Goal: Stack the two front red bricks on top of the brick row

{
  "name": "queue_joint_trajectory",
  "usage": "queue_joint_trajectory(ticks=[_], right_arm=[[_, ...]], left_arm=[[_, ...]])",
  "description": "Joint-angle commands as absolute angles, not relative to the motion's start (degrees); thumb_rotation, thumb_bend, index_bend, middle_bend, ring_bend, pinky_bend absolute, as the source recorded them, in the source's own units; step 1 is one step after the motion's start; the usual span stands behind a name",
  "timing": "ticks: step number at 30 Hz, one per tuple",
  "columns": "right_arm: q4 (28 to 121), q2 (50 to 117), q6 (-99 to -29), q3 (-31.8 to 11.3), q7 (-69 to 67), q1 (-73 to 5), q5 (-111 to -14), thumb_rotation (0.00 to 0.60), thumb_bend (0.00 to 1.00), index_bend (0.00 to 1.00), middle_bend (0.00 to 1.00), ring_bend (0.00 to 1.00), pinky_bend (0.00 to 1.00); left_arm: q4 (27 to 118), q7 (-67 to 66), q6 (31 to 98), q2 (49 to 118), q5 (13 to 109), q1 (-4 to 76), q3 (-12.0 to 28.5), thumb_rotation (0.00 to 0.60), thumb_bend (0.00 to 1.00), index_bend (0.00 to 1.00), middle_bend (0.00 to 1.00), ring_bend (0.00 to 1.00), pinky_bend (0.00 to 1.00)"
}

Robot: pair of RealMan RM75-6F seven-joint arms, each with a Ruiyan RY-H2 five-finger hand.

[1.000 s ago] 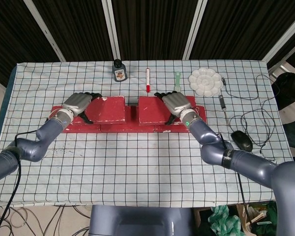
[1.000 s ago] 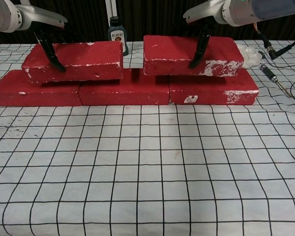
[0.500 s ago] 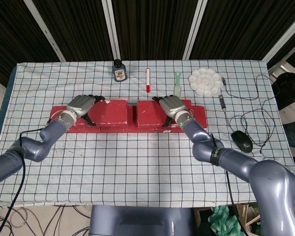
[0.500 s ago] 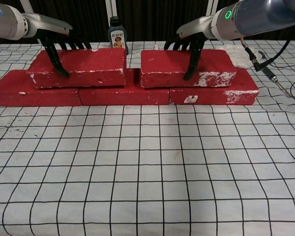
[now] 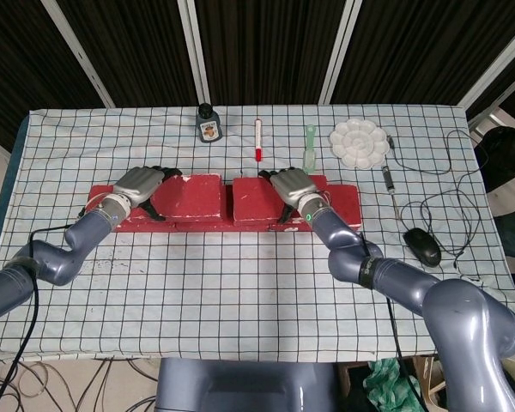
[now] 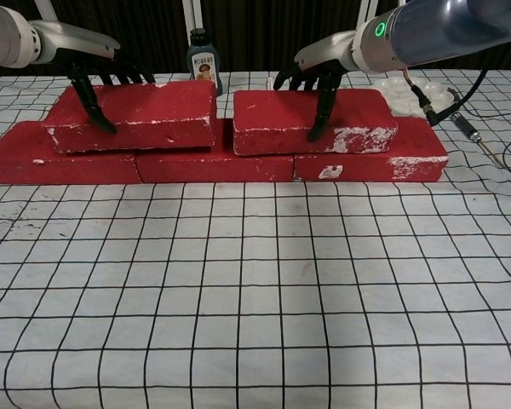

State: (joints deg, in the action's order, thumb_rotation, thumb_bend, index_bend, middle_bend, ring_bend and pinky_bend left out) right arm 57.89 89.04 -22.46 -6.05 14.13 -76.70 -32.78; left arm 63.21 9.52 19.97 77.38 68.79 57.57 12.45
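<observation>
Dark panelled walls stood behind the surface (image 5: pixel 240 292), which was covered by a white cloth with a black grid. Across its middle lay the brick row (image 6: pixel 213 164), red bricks set end to end and parallel to the front edge. Two further red bricks rested on top of the row. The left upper brick (image 6: pixel 140 115) lay over the left part of the row; the right upper brick (image 6: pixel 311 119) lay over the centre-right part, and a narrow gap separated the two.

The left hand (image 5: pixel 137 184) gripped the left upper brick near its left end: its body lay over the top face, dark fingers (image 6: pixel 89 94) hung down the front face, and others curled over the far edge. The right hand (image 5: pixel 293 187) gripped the right upper brick near its middle in the same manner, one finger reaching down the front face and the rest hooked over the back edge. A green light showed on the right wrist. Both bricks appeared to sit on the row, though full contact beneath them could not be confirmed.

Along the far edge of the surface stood a small dark bottle (image 5: pixel 208 123), with a red-tipped pen (image 5: pixel 258 139) and a green-capped tube (image 5: pixel 309 146) lying to its right. A white palette (image 5: pixel 359 142) lay beyond these, with a probe (image 5: pixel 386 178), a black mouse (image 5: pixel 422 246) and cables near the right edge.
</observation>
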Motion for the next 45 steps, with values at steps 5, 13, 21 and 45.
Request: queue_joint_trajectory(ticks=[5, 13, 21, 45], right_arm=[[56.9, 89.6, -22.4, -5.3, 13.9, -77.2, -31.8, 0.6, 0.12, 0.09, 0.2, 0.18, 0.15], [56.1, 90.1, -22.4, -4.8, 13.4, -77.6, -31.6, 0.6, 0.12, 0.08, 0.2, 0.18, 0.15], [56.0, 89.9, -22.3, -4.5, 12.8, -77.7, -31.7, 0.6, 0.1, 0.08, 0.18, 0.17, 0.15], [56.9, 89.6, -22.7, -2.4, 12.9, -79.1, -29.8, 0.6, 0.05, 0.04, 0.14, 0.09, 0.15]], left_arm=[[63.0, 10.8, 19.9, 77.3, 69.9, 57.6, 12.1, 0.6, 0.15, 0.16, 0.19, 0.11, 0.2], [61.9, 11.9, 19.4, 78.3, 70.9, 58.4, 11.6, 0.6, 0.15, 0.16, 0.19, 0.1, 0.19], [60.9, 12.6, 19.2, 79.1, 71.2, 59.1, 11.3, 0.6, 0.1, 0.15, 0.18, 0.1, 0.19], [60.4, 11.3, 19.2, 79.5, 68.6, 60.4, 10.4, 0.6, 0.05, 0.14, 0.16, 0.08, 0.17]])
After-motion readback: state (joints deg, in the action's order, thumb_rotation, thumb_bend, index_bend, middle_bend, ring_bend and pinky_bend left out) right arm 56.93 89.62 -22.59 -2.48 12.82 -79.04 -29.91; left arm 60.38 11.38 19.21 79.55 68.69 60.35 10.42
